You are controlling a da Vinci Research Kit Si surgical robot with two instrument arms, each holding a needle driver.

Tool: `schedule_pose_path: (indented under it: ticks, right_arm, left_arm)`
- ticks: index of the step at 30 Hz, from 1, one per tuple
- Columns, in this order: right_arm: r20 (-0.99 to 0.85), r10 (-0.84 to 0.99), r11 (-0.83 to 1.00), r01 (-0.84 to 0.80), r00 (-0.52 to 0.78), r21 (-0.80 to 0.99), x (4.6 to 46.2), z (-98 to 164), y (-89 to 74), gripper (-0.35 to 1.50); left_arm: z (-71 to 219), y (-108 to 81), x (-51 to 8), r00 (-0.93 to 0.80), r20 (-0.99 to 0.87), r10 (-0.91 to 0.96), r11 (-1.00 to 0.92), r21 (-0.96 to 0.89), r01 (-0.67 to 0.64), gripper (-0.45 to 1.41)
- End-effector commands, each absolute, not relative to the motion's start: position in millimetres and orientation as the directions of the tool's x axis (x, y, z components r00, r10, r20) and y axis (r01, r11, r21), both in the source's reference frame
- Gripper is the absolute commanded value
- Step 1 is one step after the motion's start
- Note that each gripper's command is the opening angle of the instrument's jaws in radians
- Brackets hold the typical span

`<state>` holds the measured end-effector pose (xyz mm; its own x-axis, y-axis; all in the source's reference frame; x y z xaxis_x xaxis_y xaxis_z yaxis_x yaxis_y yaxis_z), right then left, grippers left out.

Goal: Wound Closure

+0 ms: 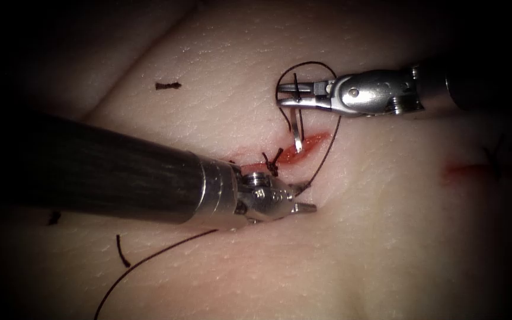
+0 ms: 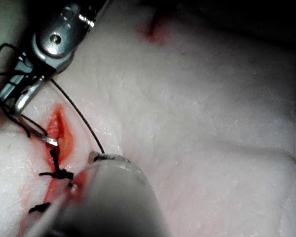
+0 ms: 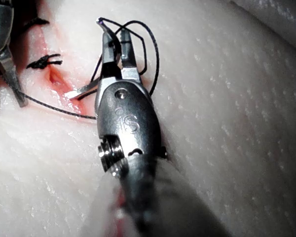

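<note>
Pale tissue (image 1: 386,237) fills my screen. My right tool (image 1: 288,95) has its jaws apart at the needle (image 1: 297,127) near its blunt end, tip just below at the cut (image 1: 303,148). My left tool (image 1: 303,198) has jaws apart, thread (image 1: 327,148) beside them. Stiff, slippery needle, I judge: grip mid-curve.

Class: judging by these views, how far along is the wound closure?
Done: two knotted stitches cross the cut. At hand: the right tool has its jaws open by the needle, far from its tip, which touches the cut's open part; whether it has entered the tissue is unclear. The left tool sits at the thread; its hold is unclear. Left: the open red gap right of the stitches.
</note>
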<state>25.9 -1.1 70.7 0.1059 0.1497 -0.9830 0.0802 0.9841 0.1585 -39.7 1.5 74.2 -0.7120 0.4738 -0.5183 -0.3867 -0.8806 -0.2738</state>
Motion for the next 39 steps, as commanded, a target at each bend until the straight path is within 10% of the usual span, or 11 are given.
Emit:
schedule_pose_path:
  ticks: [1, 39]
  right_arm:
    - [-0.983, 0.149, 0.983, 0.088, 0.110, 0.159, 26.6, 71.2, -1.7, -0.35]
    - [-0.954, 0.254, 0.958, 0.094, 0.162, 0.271, 26.3, 71.5, -1.9, -0.35]
  left_arm:
    - [74.5, 0.9, -40.0, -0.711, -0.518, 0.475, -0.880, -0.277, -0.386, 0.39]
    - [75.6, 0.1, -40.3, -0.701, -0.516, 0.492, -0.871, -0.287, -0.400, 0.37]
